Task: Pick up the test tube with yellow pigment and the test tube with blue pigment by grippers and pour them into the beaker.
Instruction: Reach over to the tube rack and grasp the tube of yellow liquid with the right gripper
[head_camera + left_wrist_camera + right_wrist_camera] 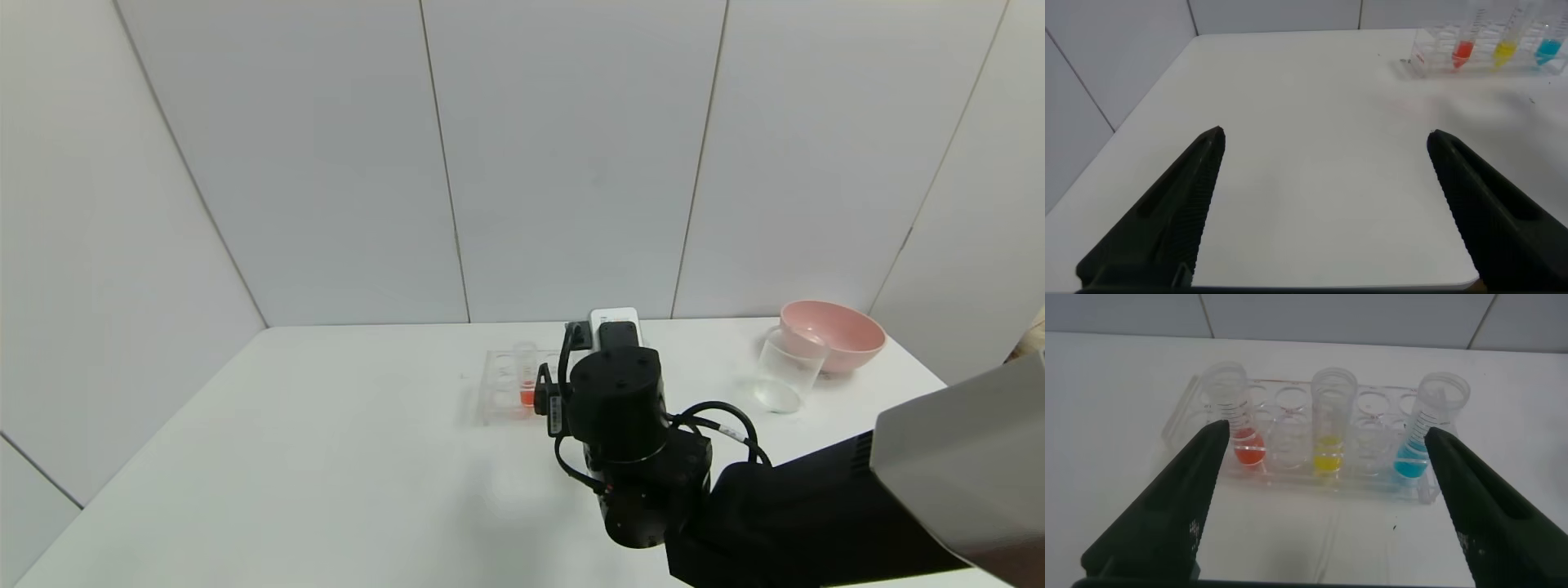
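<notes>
A clear rack (1290,475) holds three tubes in a row. The test tube with yellow pigment (1329,457) stands in the middle and the test tube with blue pigment (1414,461) at one end. My right gripper (1327,429) is open, just short of the rack, its fingers spread wide with the yellow tube centred between them. In the head view my right arm (620,408) hides both tubes. My left gripper (1324,133) is open and empty over bare table, far from the rack (1429,57). The beaker (788,371) stands empty at the right.
A tube with red-orange liquid (1248,449) stands at the rack's other end and shows in the head view (526,395). A pink bowl (833,335) sits just behind the beaker. White walls close the table (326,457) at the back and both sides.
</notes>
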Controlling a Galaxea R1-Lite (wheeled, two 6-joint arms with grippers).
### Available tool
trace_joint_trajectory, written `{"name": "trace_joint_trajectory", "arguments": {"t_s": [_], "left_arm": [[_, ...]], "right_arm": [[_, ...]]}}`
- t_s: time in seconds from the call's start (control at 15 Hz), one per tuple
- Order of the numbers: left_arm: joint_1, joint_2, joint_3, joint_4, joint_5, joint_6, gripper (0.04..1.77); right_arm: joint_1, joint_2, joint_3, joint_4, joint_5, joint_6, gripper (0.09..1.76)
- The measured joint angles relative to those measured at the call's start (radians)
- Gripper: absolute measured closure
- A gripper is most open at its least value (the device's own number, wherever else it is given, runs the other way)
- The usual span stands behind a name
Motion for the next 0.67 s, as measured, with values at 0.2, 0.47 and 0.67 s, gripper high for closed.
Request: {"name": "trace_joint_trajectory", "arguments": {"t_s": [0.2,0.47,0.67], "left_arm": [[0.000,0.000,0.000,0.000,0.000,0.000,0.05],[0.000,0.000,0.000,0.000,0.000,0.000,0.05],[0.000,0.000,0.000,0.000,0.000,0.000,0.05]], "right_arm": [[-0.023,0.062,-0.066,-0.001,0.010,-0.007,0.14],[-0.057,0.126,-0.153,-0.001,0.052,-0.044,0.14],[-0.082,0.162,-0.213,-0.001,0.059,-0.081,0.14]]}}
